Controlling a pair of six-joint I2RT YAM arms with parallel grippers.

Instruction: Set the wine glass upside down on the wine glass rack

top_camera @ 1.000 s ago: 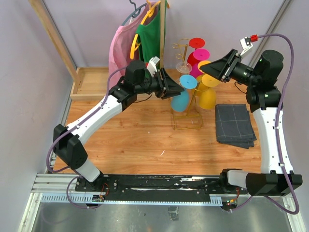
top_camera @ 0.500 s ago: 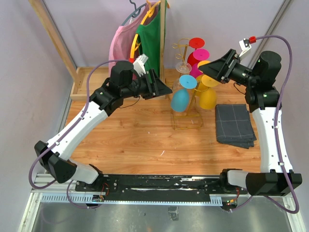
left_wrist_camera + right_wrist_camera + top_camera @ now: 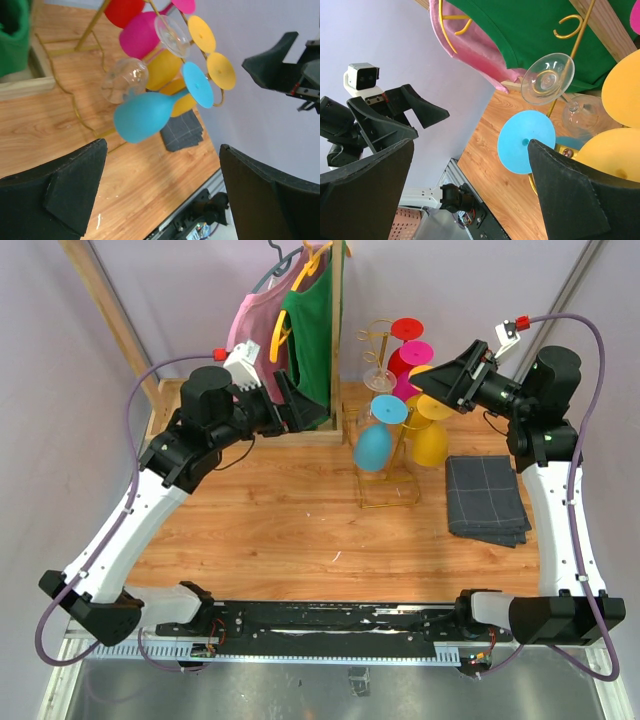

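The gold wire wine glass rack (image 3: 388,502) stands at the back of the table. A blue wine glass (image 3: 372,448) hangs upside down on it, foot (image 3: 389,408) uppermost, beside clear, yellow, magenta and red glasses. My left gripper (image 3: 305,405) is open and empty, well to the left of the rack. In the left wrist view the blue wine glass (image 3: 145,117) hangs clear of my left gripper (image 3: 162,165). My right gripper (image 3: 432,383) is open and empty at the rack's upper right. The right wrist view has the blue foot (image 3: 526,141) just beyond my right gripper (image 3: 470,150).
A wooden clothes rack with a green shirt (image 3: 312,315) and a pink one (image 3: 250,325) stands behind my left gripper. A wooden tray (image 3: 185,410) lies at the back left. A folded grey cloth (image 3: 487,498) lies right of the rack.
My left arm has drawn back to the left, away from the blue glass, its jaws widening. My right gripper's jaws have widened almost in place. The blue glass stays hanging on the rack.
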